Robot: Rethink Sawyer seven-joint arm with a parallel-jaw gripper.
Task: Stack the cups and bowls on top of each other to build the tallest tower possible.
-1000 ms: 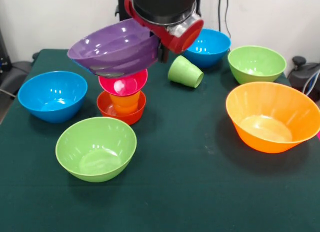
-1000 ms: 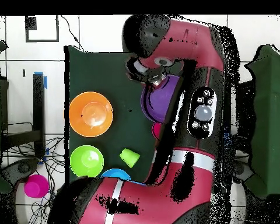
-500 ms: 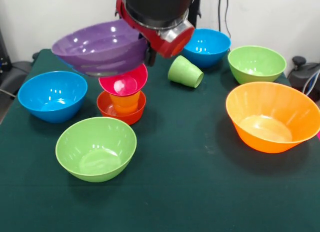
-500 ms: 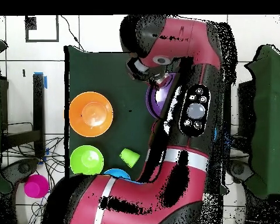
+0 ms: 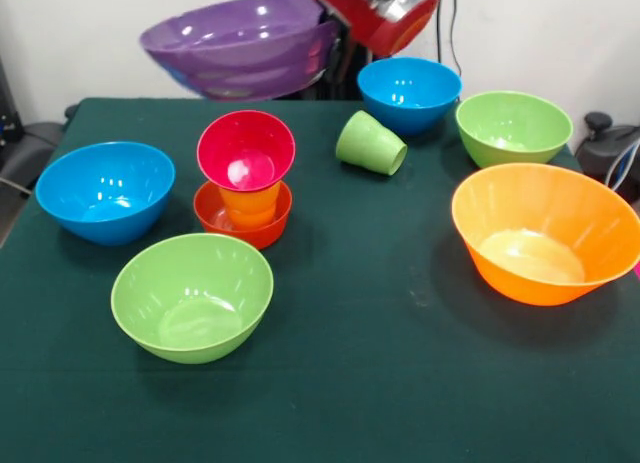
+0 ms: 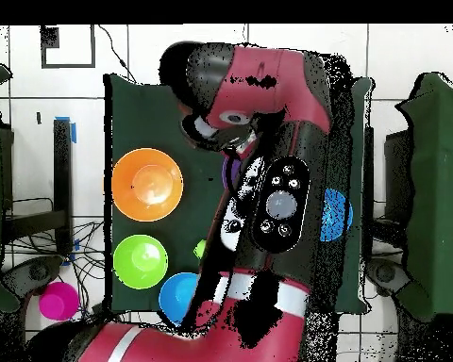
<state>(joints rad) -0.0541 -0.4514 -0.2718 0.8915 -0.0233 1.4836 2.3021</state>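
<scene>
- We locate the purple bowl (image 5: pixel 240 45) at the upper left of the front view, lifted well clear of the table (image 5: pixel 380 383) and tilted, its rim running in under the red gripper (image 5: pixel 345 28) at the top edge.
- We judge the gripper to be clamped on the rim of the purple bowl; the contact itself is partly cut off by the top edge of the frame.
- We find the tower (image 5: pixel 245 178) left of centre: a small red-orange bowl (image 5: pixel 215 218) on the table, an orange cup (image 5: pixel 248 203) standing in it, and a magenta bowl (image 5: pixel 245 148) seated on the cup. The purple bowl hangs above it, apart from it.
- We see the green cup (image 5: pixel 370 143) lying on its side right of the tower, between it and a blue bowl (image 5: pixel 410 91).
- In the overhead view the arm (image 6: pixel 268 198) covers the tower; only a sliver of purple shows beside it.
- Handling, as we judge it: the bowls are thin, glossy plastic, light and stiff, and likely to slide on one another. A wide, shallow bowl held at one edge will tend to droop.
- We advise levelling the purple bowl and centring it over the magenta bowl before release; the narrow cup makes the tower easy to tip.
</scene>
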